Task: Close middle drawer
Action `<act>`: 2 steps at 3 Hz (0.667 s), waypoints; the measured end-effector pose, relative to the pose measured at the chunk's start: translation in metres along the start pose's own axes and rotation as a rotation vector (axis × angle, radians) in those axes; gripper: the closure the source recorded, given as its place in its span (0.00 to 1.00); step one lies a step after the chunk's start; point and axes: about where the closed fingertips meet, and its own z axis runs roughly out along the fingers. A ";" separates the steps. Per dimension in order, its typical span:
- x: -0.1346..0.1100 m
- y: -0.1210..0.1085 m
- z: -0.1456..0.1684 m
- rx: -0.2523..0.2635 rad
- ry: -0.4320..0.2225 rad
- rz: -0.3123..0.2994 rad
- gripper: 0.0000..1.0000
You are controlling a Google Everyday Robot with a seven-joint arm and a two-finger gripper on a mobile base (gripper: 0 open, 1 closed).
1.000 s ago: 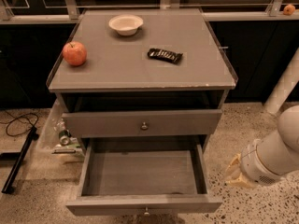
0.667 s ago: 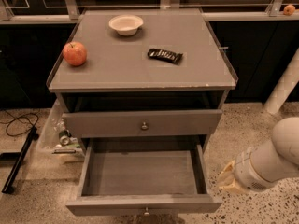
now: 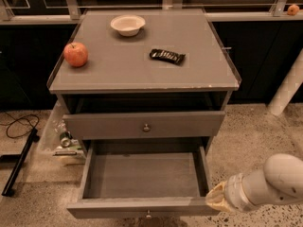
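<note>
1. Since the earlier frames, the tan-tipped gripper point(image 3: 217, 200) has sunk lower and shifted left. It has gone from open floor beside the cabinet to the front right corner of the pulled-out drawer.
2. Gripper: its tip lies at that corner, just beside or touching it; which of the two cannot be told. It is clenched.
3. Arm: the white, rounded arm point(image 3: 277, 178) enters from the lower right and slopes down to the left, low over the speckled stone floor point(image 3: 255, 136).
4. Middle drawer point(image 3: 142, 176): wide, shallow and grey, with a small round metal knob on its flat front. It stands drawn far out of the grey cabinet point(image 3: 142, 74), well forward of the uppermost grey drawer front point(image 3: 184, 124).
5. Cabinet top: a red apple point(image 3: 75, 54) sits at the left, a white bowl point(image 3: 128, 24) at the rear and a dark wrapped bar point(image 3: 166, 56) right of centre, all apart.
</note>
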 end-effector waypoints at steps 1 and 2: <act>0.029 0.008 0.045 -0.017 -0.046 0.021 1.00; 0.054 0.015 0.089 -0.038 -0.063 0.035 1.00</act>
